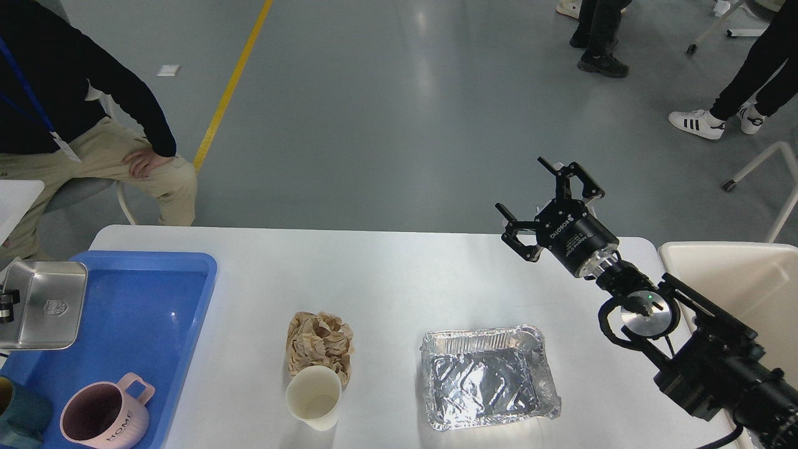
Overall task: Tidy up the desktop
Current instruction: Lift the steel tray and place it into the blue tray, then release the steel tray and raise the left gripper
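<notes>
**Desk:** What holds the right gripper up there?

**Operator:** I have it poised above the far edge of the desktop, fingers spread wide and empty, beyond the foil tray. I judge that leaves it free to drop on whatever goes next. The left gripper is barely in view at the edge beside the steel box; I cannot tell its state.

**Desk:** And the desktop itself?

**Operator:** White, smooth, round-cornered, filling the lower view. Left of the foil tray sit a crumpled paper wad and a paper cup; further left, a blue tray with a pink mug. Right of the foil tray, a cream bin.
</notes>
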`<state>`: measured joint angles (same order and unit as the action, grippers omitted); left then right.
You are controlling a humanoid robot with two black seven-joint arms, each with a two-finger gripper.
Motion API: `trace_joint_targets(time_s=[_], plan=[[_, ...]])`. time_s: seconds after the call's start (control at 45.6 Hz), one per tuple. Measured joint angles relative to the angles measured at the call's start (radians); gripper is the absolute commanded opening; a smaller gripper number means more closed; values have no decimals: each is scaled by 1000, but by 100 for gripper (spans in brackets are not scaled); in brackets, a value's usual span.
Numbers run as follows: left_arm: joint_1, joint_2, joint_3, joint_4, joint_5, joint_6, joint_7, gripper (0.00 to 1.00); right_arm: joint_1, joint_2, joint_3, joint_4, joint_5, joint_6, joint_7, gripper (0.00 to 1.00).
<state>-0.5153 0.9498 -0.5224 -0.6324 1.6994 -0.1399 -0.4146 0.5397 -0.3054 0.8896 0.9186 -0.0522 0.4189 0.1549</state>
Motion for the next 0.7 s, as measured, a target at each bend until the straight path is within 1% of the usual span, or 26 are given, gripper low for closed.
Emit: trace_joint_targets(time_s=[0.175, 0.46, 0.548, 0.636, 0.658, 0.701], plan=[[-50, -44, 84, 26, 0, 1, 3, 4, -1, -1, 0, 0, 0, 0, 0, 100], [-86, -104, 186, 37, 0, 1, 3, 6, -3, -1, 0, 0, 0, 0, 0, 100], [-90, -110, 202, 37, -1, 1, 3, 9, -3, -1, 1, 0, 0, 0, 0, 100], [-91, -118, 207, 38, -3, 1, 2, 14, -3, -1, 1, 0, 0, 0, 0, 100], [-91, -121, 207, 38, -4, 0, 1, 17, -3, -1, 1, 0, 0, 0, 0, 100], [-91, -130, 208, 37, -6, 0, 1, 26, -3, -1, 2, 0, 0, 0, 0, 100]])
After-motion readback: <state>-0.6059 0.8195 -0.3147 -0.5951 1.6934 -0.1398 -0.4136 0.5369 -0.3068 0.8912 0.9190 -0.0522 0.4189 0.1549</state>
